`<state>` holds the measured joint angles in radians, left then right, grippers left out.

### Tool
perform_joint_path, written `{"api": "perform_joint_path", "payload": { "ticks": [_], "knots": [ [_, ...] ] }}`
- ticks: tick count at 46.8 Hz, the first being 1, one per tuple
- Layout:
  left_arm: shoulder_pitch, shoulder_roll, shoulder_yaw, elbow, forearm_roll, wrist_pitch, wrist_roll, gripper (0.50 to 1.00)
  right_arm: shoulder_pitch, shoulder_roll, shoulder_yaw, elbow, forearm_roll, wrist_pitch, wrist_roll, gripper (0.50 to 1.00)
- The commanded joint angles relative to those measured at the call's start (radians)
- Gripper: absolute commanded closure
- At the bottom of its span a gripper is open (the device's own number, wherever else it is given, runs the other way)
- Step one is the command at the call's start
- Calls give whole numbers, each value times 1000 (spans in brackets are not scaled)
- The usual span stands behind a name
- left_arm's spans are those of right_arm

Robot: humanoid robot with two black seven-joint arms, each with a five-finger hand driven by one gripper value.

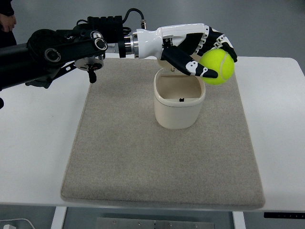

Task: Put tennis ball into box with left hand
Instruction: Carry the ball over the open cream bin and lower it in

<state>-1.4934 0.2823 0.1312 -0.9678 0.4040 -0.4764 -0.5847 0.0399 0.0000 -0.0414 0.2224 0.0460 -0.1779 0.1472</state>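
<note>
— fingers [202, 67] of the left hand [190, 47] are wrapped round the tennis ball [218, 67], see? thumb across the front, the rest curled over the top and back. it's a proper hold, ball up in the air.

— where is it against the box [179, 101], though?

— that's what bothers me. ball sits off past the box's far right corner, more over the rim than over the opening. if the fingers let go now i'd guess it clips the edge and bounces out onto the mat [162, 157].

— and from the mat?

— a tennis ball rolls. it could run off the mat, across the white bench [38, 152] and over the side.

— could it knock the box over?

— maybe. the box looks light and stands loose on the mat, upright, open top. the palm hangs low above its back rim, so a careless shift could nudge it too.

— so bring the ball nearer and left first?

— i'd say so, until it's squarely over the opening, then drop.

— the other arm?

— can't see it at all. there's a person's sleeve [7, 21] at the far left corner, well clear of things.
</note>
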Motion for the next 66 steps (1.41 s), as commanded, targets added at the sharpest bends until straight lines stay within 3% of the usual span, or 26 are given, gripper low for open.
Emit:
{"api": "perform_joint_path", "payload": {
  "ticks": [1,13,52,66],
  "knots": [
    [-4,23,25,-12,10,4,0,958,0,0,0,0,0,0,0,562],
    [1,71,48,-6,41,27,0,958,0,0,0,0,0,0,0,562],
    [56,52,114,34,41,134,2,954,0,0,2,0,0,0,0,562],
    [79,34,114,34,39,153,2,919,0,0,0,0,0,0,0,562]
  ]
}}
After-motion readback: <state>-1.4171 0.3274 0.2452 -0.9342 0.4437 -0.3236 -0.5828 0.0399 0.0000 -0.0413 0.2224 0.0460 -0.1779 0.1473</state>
